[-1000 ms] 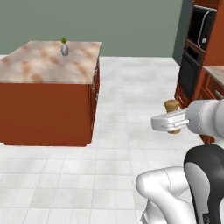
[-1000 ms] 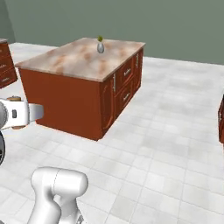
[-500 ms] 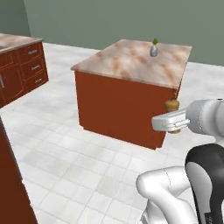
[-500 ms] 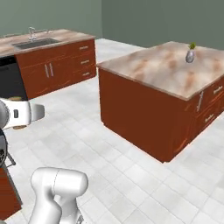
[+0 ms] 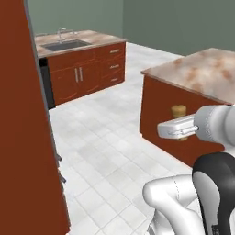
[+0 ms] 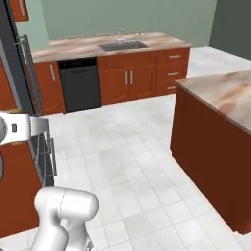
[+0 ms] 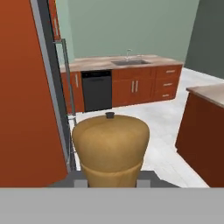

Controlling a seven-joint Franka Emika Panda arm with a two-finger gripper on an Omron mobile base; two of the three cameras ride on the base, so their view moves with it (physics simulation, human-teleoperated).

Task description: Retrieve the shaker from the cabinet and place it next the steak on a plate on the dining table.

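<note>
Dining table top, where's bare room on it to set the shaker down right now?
The marbled corner of the dining table nearest the gripper is bare. The sink counter is bare except for its basin and faucet. The gripper holds the shaker.

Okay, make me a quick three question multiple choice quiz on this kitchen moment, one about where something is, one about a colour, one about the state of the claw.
1. Where is the shaker?
A. On the floor
B. In the claw
C. In the sink

2. What colour is the dishwasher front under the sink counter?
A. Black
B. White
C. Green

3. What is the claw doing?
A. Hanging open with nothing in it
B. Shut on the shaker
C. Gripping a drawer handle

Answers:
1 B, since the hand view shows the tan wooden shaker sitting right above the finger tips, and the left base view shows it at the claw in mid-air.
2 A, since the panel between the reddish-brown cabinet doors is plainly black.
3 B, since the shaker stays up off the floor at the claw with nothing beneath it.
</note>
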